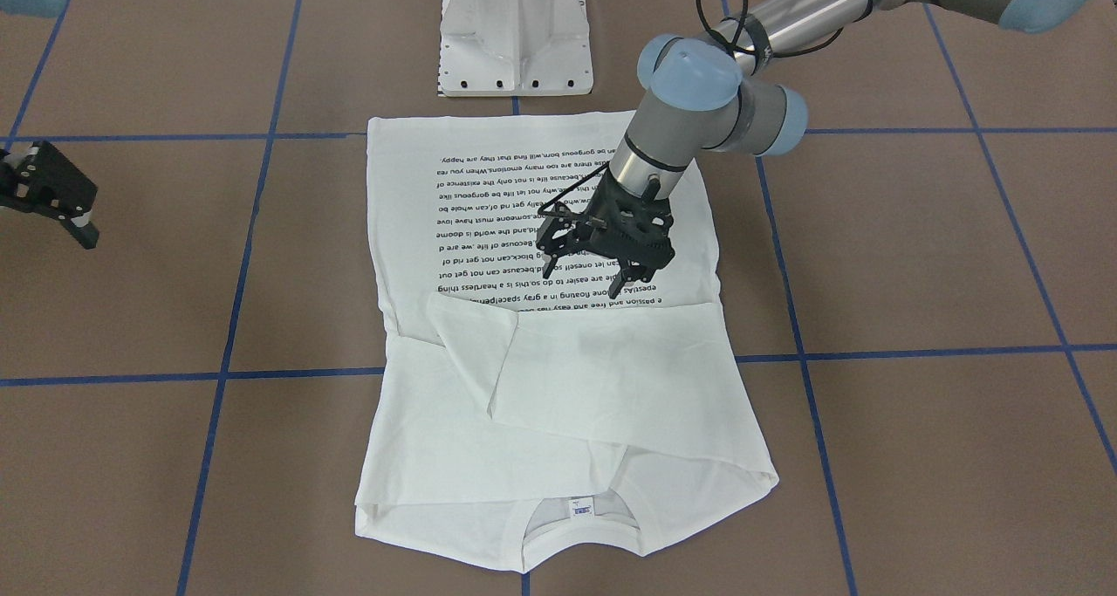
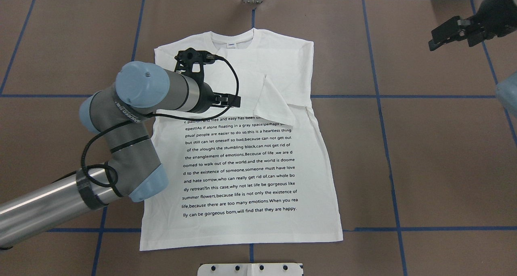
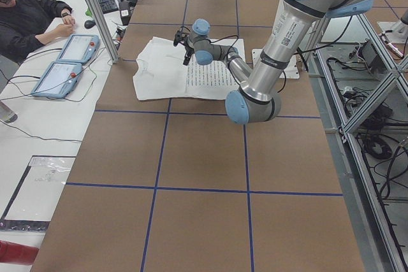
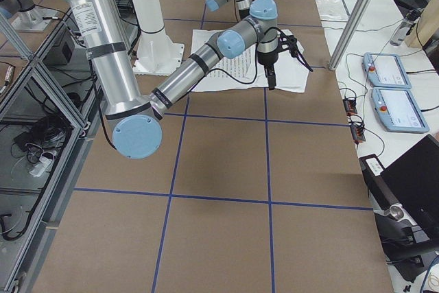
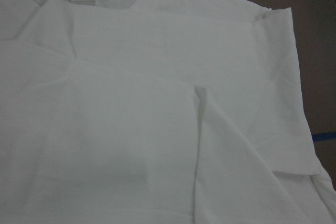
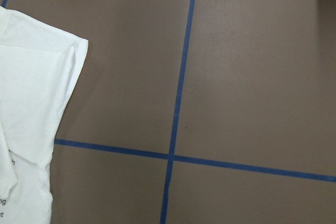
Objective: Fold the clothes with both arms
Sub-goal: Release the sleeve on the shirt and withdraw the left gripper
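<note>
Left gripper (image 1: 580,280) jaws stand apart and empty, hanging over the shirt (image 1: 419,439) at the top text lines, just beside the folded-in sleeves (image 1: 611,378). Right gripper (image 1: 61,199) sits over bare table (image 1: 916,256), well apart from the shirt; its jaws are open. Shirt lies flat, text up, collar away from the robot.

Your overhead looks down from your side; the front camera stares steeply back toward you from the far side. Both share the T-shirt (image 2: 242,146). Side cameras sight along the table (image 3: 204,157) from either end. Wrist cameras hover close above.
</note>
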Controlling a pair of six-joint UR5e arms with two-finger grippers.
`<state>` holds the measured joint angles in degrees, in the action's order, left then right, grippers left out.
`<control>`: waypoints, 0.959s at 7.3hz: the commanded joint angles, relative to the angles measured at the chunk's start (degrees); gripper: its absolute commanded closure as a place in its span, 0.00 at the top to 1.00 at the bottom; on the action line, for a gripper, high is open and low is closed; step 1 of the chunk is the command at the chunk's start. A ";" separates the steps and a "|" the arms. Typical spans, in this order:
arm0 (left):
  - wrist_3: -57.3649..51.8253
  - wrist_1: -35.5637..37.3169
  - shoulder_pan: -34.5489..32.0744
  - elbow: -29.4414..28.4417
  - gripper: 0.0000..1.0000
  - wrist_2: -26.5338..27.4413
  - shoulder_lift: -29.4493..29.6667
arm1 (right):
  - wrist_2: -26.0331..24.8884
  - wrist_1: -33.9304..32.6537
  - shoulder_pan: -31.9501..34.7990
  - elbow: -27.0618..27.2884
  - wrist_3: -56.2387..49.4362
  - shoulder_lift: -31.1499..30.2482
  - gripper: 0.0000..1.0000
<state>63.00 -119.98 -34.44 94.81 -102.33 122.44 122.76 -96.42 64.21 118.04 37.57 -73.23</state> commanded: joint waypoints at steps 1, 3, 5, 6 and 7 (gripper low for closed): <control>-1.04 8.17 -0.19 15.00 1.00 -0.33 -7.97 | -6.62 0.00 -10.01 8.40 13.79 -2.69 1.00; -0.87 8.18 -0.10 22.23 1.00 -0.24 -15.01 | -14.70 0.26 -20.90 13.95 25.83 -3.93 1.00; 0.01 8.09 0.95 28.82 1.00 0.02 -24.40 | -26.73 3.42 -34.43 17.65 37.35 -7.17 1.00; 1.67 7.83 3.57 30.33 1.00 1.33 -28.88 | -33.66 3.43 -41.55 18.88 42.36 -8.84 1.00; 7.25 7.74 8.55 30.61 1.00 5.69 -29.54 | -41.13 3.34 -48.75 19.16 46.68 -9.73 1.00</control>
<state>65.47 -112.08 -30.53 124.23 -100.36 95.50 90.39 -93.20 24.21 136.29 78.50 -81.52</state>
